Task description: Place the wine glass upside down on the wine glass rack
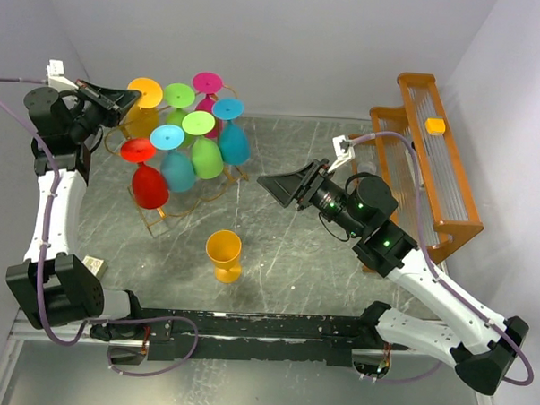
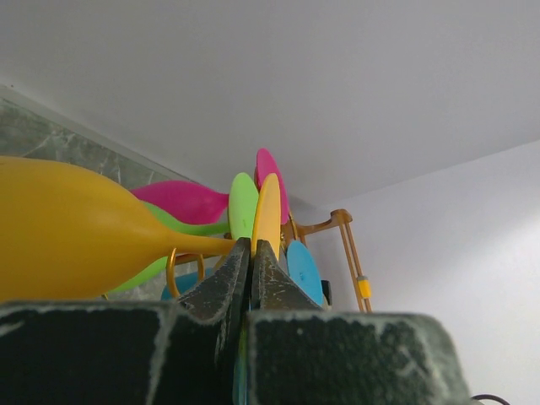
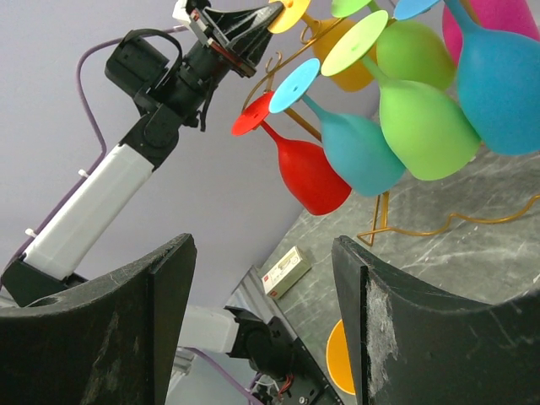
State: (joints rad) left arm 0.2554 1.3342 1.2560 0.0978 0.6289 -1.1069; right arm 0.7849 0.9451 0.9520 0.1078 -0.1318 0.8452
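Note:
The gold wire wine glass rack [image 1: 176, 207] stands at the back left and carries several coloured glasses hanging upside down. My left gripper [image 1: 124, 97] is shut on the edge of the round foot of a yellow wine glass [image 1: 146, 93], which hangs bowl-down at the rack's far left corner. In the left wrist view the fingertips [image 2: 251, 245] pinch that foot [image 2: 268, 211], and the yellow bowl [image 2: 76, 228] lies to the left. An orange wine glass [image 1: 224, 254] stands upright on the table, in front of the rack. My right gripper [image 1: 273, 183] is open and empty, to the right of the rack; it also shows in the right wrist view [image 3: 266, 261].
A bulky wooden slatted rack [image 1: 442, 165] stands at the right edge with a small yellow block [image 1: 436, 125] on it. A small white box [image 1: 94, 265] lies near the left arm. The red glass [image 3: 308, 173], blue glass [image 3: 359, 148] and green glass [image 3: 422, 126] hang close together.

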